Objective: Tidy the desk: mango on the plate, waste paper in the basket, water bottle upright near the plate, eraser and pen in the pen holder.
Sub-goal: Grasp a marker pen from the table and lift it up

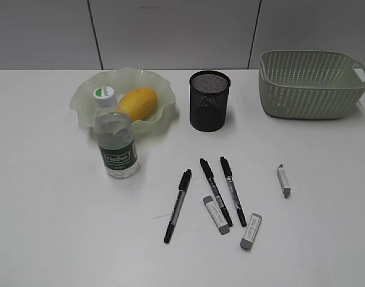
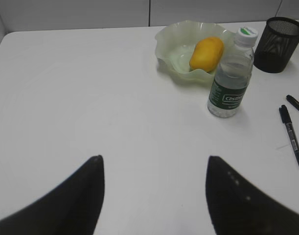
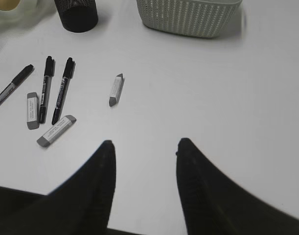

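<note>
The mango (image 1: 137, 103) lies in the pale-green ruffled plate (image 1: 86, 98) at the back left. The water bottle (image 1: 115, 140) stands upright just in front of the plate. The black mesh pen holder (image 1: 209, 100) stands at the back middle, the green basket (image 1: 310, 84) at the back right. Three black pens (image 1: 177, 205) (image 1: 215, 191) (image 1: 233, 190) and three grey-and-white erasers (image 1: 216, 214) (image 1: 251, 231) (image 1: 283, 180) lie on the desk (image 1: 51, 209). No waste paper shows. My left gripper (image 2: 154, 164) is open and empty over bare desk. My right gripper (image 3: 144, 147) is open and empty, short of the erasers.
A grey panelled wall runs behind the desk. In the left wrist view the plate (image 2: 171, 39), mango (image 2: 206, 53), bottle (image 2: 231, 78) and pen holder (image 2: 278, 44) lie ahead to the right. In the right wrist view the basket (image 3: 188, 17) is ahead.
</note>
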Available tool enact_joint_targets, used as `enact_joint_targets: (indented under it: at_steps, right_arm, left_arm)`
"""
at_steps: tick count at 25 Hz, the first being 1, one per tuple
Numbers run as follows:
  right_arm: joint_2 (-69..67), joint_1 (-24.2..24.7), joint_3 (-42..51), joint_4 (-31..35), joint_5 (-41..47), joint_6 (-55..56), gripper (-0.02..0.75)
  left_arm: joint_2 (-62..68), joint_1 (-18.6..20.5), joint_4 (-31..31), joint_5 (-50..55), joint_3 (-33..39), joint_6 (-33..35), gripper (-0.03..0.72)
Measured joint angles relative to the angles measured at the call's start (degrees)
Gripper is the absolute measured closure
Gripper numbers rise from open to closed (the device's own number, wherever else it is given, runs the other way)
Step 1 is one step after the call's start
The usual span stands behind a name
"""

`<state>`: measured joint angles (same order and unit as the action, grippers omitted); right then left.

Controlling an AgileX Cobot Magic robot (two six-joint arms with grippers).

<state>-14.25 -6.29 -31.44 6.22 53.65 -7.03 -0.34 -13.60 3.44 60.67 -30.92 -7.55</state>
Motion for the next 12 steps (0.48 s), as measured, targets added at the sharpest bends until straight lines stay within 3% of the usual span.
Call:
enact_joint_targets:
  at_steps: [7, 12]
  right_arm:
    - [-28.0, 0.0, -1.2, 8.4, -12.6, -4.1, 0.304]
    - [-50.0, 0.0, -3.7, 12.5, -19.3, -5.7, 0.283]
  left_arm:
    - [0.0, 0.0, 0.1, 0.0, 0.0, 0.0, 0.201]
    - [0.0, 0.0, 0.1, -0.1, 0.0, 0.0, 0.201]
